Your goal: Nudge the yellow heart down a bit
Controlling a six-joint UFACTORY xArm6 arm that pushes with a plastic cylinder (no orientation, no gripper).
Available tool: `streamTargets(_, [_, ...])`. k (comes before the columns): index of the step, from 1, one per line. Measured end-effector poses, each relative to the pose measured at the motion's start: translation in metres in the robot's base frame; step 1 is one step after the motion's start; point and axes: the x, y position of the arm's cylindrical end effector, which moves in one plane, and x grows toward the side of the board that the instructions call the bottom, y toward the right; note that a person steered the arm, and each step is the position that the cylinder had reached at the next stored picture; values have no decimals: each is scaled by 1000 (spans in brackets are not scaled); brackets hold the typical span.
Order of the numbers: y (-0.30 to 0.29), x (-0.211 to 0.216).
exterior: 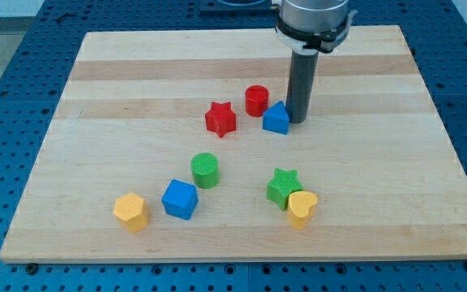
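Touching the green star (283,185), yellow heart (302,208) near board's bottom edge (242,259); my tip (299,120) far above.

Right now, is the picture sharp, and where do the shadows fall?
Camera view: evenly lit, no strong glare on the board; blocks sharp, with short soft shadows beneath, as under the yellow heart; my tip is in focus beside the blue block.

The arm (313,20) is cut off by the view's top edge, so only its grey collar and dark rod show. My tip (298,122) stands just beside the blue block (276,119), whose shape is pointed at the top. The yellow heart (302,208) hides the green star's (282,186) lower right corner.
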Motion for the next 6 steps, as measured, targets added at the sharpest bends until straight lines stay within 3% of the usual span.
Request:
streamTargets(3, [-28,2])
streamTargets(4, [-9,16])
streamTargets(6, [24,110])
